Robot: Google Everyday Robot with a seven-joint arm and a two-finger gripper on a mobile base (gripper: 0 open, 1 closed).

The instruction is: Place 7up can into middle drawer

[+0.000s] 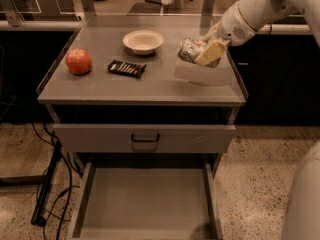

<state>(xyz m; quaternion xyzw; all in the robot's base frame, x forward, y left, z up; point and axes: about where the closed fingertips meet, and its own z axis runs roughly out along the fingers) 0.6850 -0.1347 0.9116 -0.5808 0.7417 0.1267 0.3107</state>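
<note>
The 7up can (189, 49), silvery-white with green marks and wrinkly sides, hangs a little above the right part of the cabinet top (150, 84). My gripper (206, 51) comes in from the upper right and is shut on the can, its pale fingers (212, 50) across the can's right side. The middle drawer (145, 199) stands pulled out below, a wide shallow grey tray with a bare flat floor, directly under and in front of the cabinet.
On the cabinet top are a red apple (79, 61) at the left, a dark flat snack bar (127, 68) and a white bowl (143, 41). A shut drawer front with a black handle (145, 140) sits above the open drawer. Cables (50, 194) lie on the floor at the left.
</note>
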